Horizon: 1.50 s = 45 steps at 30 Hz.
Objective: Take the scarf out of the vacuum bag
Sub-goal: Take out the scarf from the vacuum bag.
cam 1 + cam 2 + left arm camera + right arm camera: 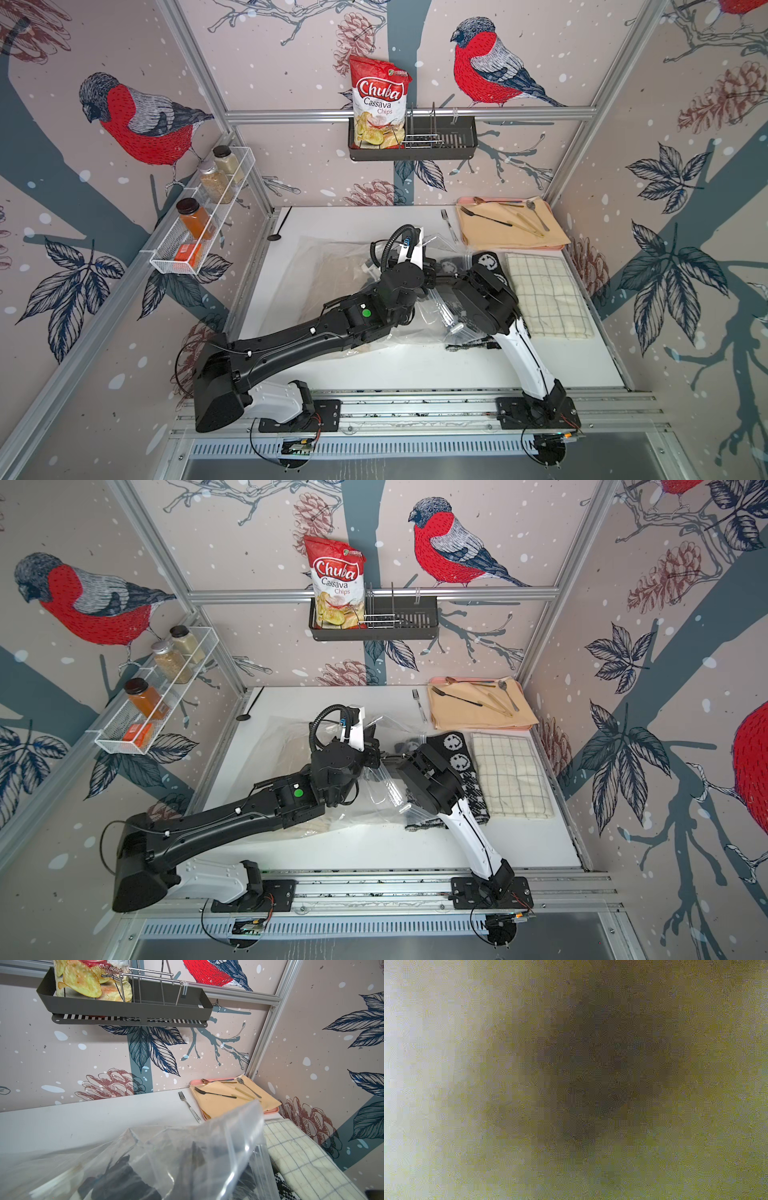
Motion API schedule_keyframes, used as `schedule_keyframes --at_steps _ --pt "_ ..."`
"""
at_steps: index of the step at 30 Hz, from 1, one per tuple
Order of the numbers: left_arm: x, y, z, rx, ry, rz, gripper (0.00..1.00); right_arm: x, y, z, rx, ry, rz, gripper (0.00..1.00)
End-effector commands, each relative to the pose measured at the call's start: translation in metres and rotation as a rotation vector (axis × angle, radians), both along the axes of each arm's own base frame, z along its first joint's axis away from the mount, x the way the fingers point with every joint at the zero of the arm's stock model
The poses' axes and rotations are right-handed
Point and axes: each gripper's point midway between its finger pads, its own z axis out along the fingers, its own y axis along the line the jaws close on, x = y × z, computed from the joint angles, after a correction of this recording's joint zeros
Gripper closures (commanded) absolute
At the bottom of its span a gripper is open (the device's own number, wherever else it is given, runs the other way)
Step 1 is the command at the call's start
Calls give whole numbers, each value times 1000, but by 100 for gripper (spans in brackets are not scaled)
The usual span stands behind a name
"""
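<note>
The vacuum bag (316, 266) lies crinkled across the white table (415, 365), its white zip slider (455, 328) near the right arm. A beige cloth (345, 270) shows through it. The scarf (457, 750), black with white smiley faces, lies under the right arm beside the bag's mouth; its near end (465, 345) sits under plastic. My left gripper (434, 270) is raised and shut on the bag's clear film, which drapes over its fingers (195, 1159). My right gripper (392, 757) points at the left one, jaws together. What it pinches is hidden, and its wrist view is a blur.
A checked cream cloth (544, 295) lies right of the scarf. A pink tray (557, 248) with a tan napkin and cutlery sits at the back right, with a loose fork (449, 224) beside it. A black spoon (276, 232) lies back left. A wall basket (457, 141) hangs behind.
</note>
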Motion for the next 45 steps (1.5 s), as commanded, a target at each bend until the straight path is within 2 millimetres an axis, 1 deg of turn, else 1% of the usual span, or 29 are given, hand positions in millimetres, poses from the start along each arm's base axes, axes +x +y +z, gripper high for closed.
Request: schedule_keyframes --at_steps 1,9,15,20,28,30,35,37,41,45 --pt "3 7 9 -50 -17 32 100 -3 -2 1 -4 -30 21 100" --pt "3 8 10 -52 -14 27 100 -2 -2 3 -14 -67 33 100" --pt "5 4 6 -30 -1 17 100 7 -16 -2 -34 -80 -12 100" --pt "6 3 5 -39 5 13 100 13 -22 4 -41 -100 -36 100" --pt "7 5 2 -38 9 23 100 23 -36 10 -35 -97 -68 100" --pt "8 4 2 -35 11 24 100 25 -41 12 -32 -100 -75 100" --pt "9 6 0 -37 14 29 100 31 -59 11 -27 -84 -104 100" --pt "9 6 -1 -35 15 30 100 32 -64 9 -32 -80 -112 100" --pt "10 6 -2 -35 17 31 100 28 -68 9 -35 -78 -108 100" --pt "11 6 -4 -35 21 32 100 22 -64 17 -11 -78 -79 100"
